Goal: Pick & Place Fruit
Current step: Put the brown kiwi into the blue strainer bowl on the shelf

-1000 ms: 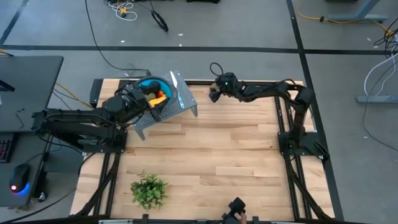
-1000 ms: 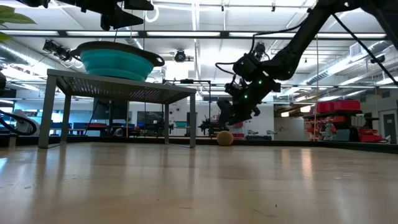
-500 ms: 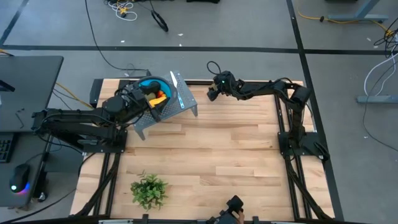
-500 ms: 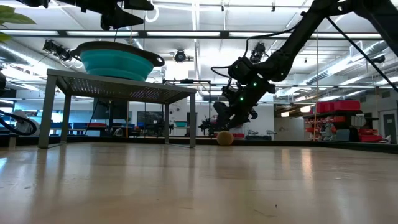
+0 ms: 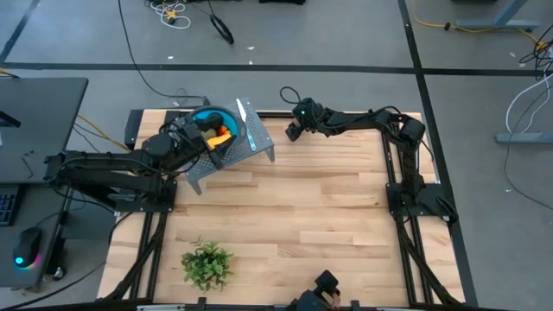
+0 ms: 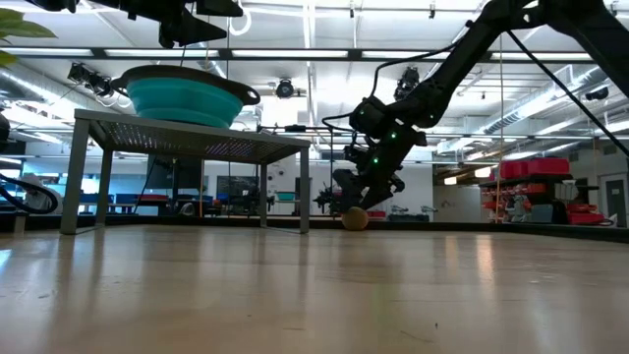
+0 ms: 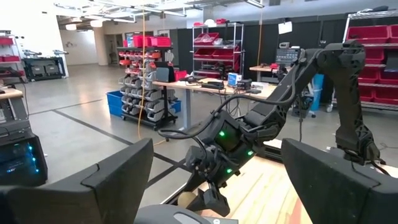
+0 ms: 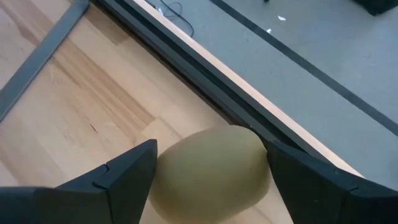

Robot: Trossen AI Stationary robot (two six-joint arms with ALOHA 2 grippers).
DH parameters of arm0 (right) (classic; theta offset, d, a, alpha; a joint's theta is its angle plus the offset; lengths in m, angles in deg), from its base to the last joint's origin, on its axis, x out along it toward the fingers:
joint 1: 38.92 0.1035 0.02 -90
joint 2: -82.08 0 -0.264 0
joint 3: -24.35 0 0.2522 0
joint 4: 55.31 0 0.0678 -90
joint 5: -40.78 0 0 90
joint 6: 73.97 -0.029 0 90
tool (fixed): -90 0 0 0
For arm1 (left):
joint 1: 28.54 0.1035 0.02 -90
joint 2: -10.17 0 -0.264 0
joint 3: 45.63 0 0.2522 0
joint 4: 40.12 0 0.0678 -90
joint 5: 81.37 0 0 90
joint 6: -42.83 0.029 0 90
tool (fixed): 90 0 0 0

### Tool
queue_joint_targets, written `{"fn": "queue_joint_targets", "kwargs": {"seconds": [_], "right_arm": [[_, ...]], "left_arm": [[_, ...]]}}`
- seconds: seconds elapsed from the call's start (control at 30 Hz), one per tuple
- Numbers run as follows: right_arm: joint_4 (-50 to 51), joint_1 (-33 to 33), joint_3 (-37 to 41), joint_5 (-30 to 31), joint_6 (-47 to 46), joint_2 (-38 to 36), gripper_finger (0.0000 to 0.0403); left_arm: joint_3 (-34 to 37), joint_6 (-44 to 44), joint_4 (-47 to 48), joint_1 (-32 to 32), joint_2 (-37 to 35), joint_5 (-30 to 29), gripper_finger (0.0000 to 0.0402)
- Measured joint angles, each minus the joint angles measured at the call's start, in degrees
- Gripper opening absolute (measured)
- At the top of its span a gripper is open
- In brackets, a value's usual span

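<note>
An olive-brown oval fruit (image 8: 211, 171) lies on the wooden table by the far edge rail, also seen in the low view (image 6: 355, 218). My right gripper (image 5: 292, 132) slants down over it, open; its two fingers stand on either side of the fruit (image 8: 124, 171). My left gripper (image 5: 203, 138) hangs open and level above the round blue bowl (image 5: 207, 117). The bowl stands on a grey metal stand (image 6: 187, 143) at the far left. An orange fruit piece (image 5: 221, 133) shows inside the bowl.
A green leafy sprig (image 5: 207, 263) lies near the front left. A black rail (image 8: 186, 56) runs along the far edge right behind the fruit. The stand's legs (image 6: 304, 192) reach down to the table left of the fruit. The table's bare wood (image 5: 328, 207) spreads across the middle and right.
My right gripper has moved a little toward the table's left along the far edge and sunk toward the oval fruit, tipping further downward. Its fingers have stayed open. The fruit has not moved.
</note>
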Motion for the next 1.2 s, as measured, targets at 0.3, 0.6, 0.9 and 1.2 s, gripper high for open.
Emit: {"fn": "queue_joint_targets", "kwargs": {"seconds": [0.3, 0.6, 0.9, 1.2], "right_arm": [[3.74, 1.53, -0.09, 1.14, 2.59, -0.22, 0.0312], [4.26, 2.95, 0.00, 1.02, 7.15, -0.14, 0.0314], [6.84, 2.51, 0.50, -1.86, 4.88, 0.40, 0.0362], [9.82, 2.81, 0.27, -0.65, 4.28, 0.31, 0.0377]], "left_arm": [[0.00, -0.02, 0.04, 0.00, 0.00, 0.18, 0.0361], [0.00, -0.72, 0.59, 0.00, 0.00, 0.20, 0.0361], [-0.02, -1.00, 0.63, 0.02, 0.00, 0.25, 0.0361], [-0.02, -0.97, 1.21, 0.02, 0.00, 0.24, 0.0361]]}}
